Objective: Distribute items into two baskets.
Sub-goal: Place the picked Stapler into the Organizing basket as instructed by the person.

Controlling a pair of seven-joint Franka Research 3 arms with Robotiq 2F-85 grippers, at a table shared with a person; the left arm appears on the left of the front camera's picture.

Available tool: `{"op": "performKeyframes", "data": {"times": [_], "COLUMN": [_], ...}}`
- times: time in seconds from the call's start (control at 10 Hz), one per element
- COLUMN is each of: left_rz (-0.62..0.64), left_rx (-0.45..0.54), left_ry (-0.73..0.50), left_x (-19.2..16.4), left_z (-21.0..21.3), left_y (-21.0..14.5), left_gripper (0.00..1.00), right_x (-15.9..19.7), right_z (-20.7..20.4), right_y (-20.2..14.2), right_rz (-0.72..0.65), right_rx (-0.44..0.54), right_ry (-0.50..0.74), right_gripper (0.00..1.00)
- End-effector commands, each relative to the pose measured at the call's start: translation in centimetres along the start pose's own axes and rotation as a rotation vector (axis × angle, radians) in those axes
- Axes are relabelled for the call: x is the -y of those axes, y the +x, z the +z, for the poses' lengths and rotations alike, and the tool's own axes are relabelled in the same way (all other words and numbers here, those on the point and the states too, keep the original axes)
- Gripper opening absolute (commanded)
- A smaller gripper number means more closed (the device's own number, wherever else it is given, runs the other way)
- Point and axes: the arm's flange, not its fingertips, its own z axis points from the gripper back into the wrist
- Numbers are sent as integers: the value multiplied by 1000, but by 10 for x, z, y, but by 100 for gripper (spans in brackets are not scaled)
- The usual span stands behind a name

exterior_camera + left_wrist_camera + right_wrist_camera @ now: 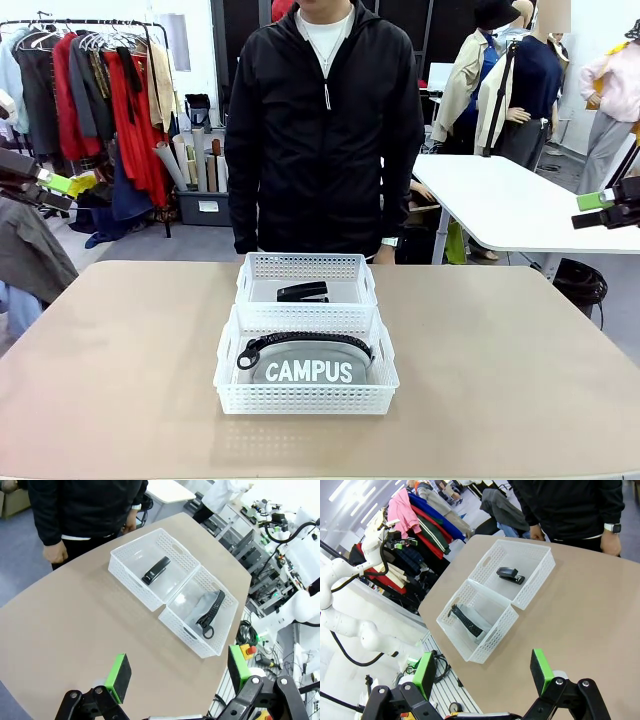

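The grey CAMPUS pouch lies in the near basket and the black stapler in the far basket, the two touching end to end mid-table. The left gripper and right gripper hang well apart from them, jaws wide and empty. The sorting looks complete; nothing further seems needed.
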Motion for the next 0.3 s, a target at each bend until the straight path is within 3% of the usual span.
{"op": "performKeyframes", "data": {"times": [0.0,0.2], "left_rz": [-2,-2], "left_rx": [3,3], "left_ry": [10,10], "left_x": [5,5], "left_z": [1,1], "left_y": [-4,-4], "left_gripper": [100,100], "right_x": [-2,-2], "right_z": [0,0], "right_y": [1,1], "right_rz": [3,3], "right_rx": [3,3], "right_ry": [3,3], "right_gripper": [100,100]}}
